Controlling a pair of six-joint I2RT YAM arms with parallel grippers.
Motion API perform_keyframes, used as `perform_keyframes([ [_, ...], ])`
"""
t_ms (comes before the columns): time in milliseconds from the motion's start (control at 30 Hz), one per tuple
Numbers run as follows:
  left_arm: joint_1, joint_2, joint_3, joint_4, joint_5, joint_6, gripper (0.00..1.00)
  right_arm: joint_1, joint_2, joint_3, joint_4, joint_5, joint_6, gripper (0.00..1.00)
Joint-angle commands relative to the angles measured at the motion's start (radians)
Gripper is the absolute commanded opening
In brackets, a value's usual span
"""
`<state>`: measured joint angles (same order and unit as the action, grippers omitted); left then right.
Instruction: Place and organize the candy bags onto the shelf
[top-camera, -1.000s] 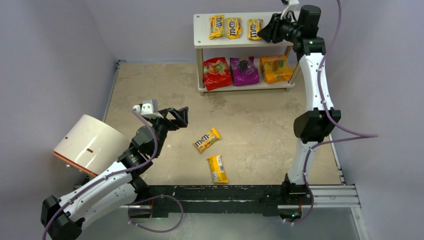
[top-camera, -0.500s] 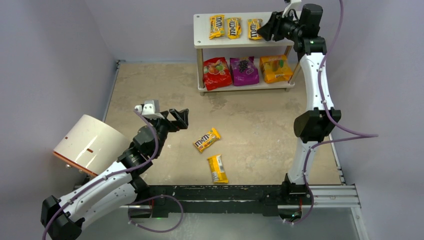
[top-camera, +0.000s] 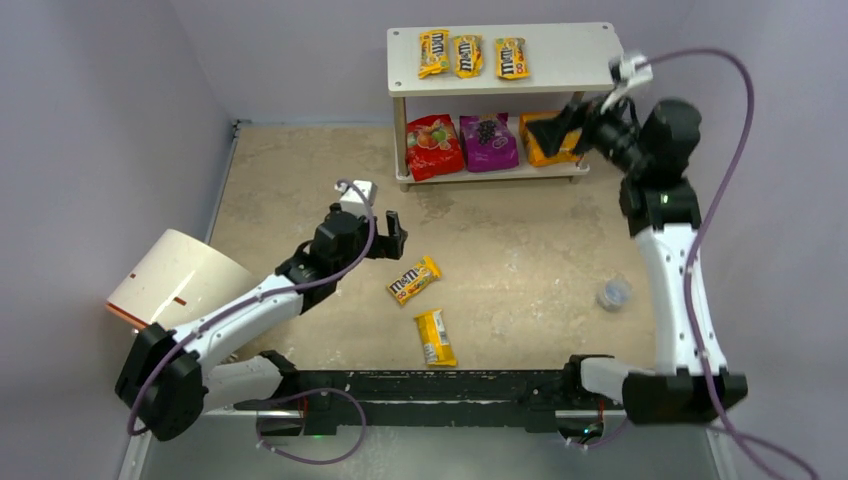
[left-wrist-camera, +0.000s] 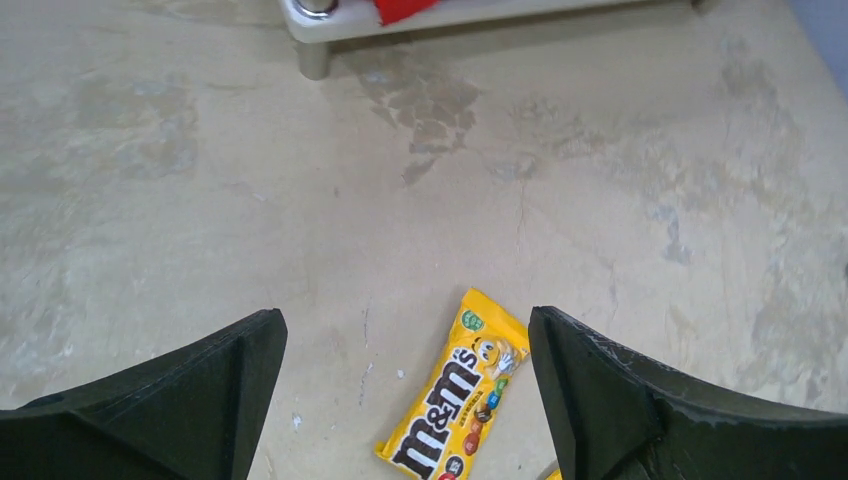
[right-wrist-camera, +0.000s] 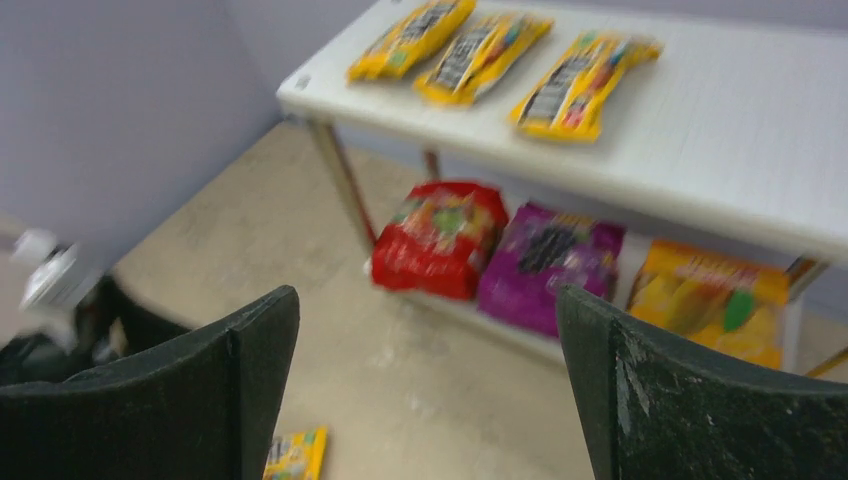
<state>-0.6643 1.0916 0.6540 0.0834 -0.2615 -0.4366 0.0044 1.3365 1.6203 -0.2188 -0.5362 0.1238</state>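
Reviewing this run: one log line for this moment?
shelf top: three yellow packets | table: two loose packets | left gripper: open | right gripper: open

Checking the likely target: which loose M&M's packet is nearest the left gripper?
The slanted packet, lying just beyond the left gripper; the other packet lies nearer the arm bases.

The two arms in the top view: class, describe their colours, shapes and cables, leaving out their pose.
The left arm and right arm have white shell links joined by black joints, each trailing a thin purple cable. Each wrist carries a small pale camera block. The left pincer and right pincer are matte black, with broad wedge-shaped fingers, slightly scuffed.
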Motion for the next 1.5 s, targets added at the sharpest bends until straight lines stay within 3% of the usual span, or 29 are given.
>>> perform_keyframes([
  [0,0.074,0.146,0.146,-0.028,0.341,0.186,0.95,-0.001,-0.213,-0.448,0.303,-0.143,0.126,0.99],
  [100,0.108,0.300,0.285,-0.169,0.518,0.266,0.92,-0.001,-0.332,-0.684,0.386,-0.186,0.229,0.99],
  [233,0.113,0.439,0.352,-0.233,0.572,0.317,0.88,-0.001,-0.428,-0.908,0.454,-0.219,0.331,0.99],
  [433,0.123,0.589,0.397,-0.298,0.661,0.318,0.76,-0.001,-0.447,-0.898,0.115,-0.158,0.170,0.99],
  [533,0.123,0.648,0.398,-0.302,0.688,0.292,0.72,-0.001,-0.462,-0.918,0.108,-0.146,0.166,0.99],
  [700,0.123,0.724,0.416,-0.314,0.705,0.271,0.51,-0.001,-0.464,-0.934,0.150,-0.173,0.190,0.99],
  [867,0.123,0.726,0.383,-0.296,0.725,0.253,0.29,-0.001,-0.461,-0.937,0.137,-0.154,0.187,0.99],
  [1000,0.121,0.709,0.347,-0.276,0.765,0.227,0.27,-0.001,-0.461,-0.938,0.130,-0.125,0.191,0.99],
  [1167,0.121,0.667,0.310,-0.249,0.770,0.180,0.00,-0.001,-0.464,-0.946,0.149,-0.105,0.187,0.99],
  [1267,0.122,0.608,0.303,-0.227,0.723,0.113,0.00,-0.001,-0.459,-0.959,0.170,-0.105,0.236,0.99],
  [1467,0.119,0.411,0.250,-0.123,0.482,-0.159,0.00,-0.001,-0.399,-1.007,0.348,-0.153,0.439,0.98],
])
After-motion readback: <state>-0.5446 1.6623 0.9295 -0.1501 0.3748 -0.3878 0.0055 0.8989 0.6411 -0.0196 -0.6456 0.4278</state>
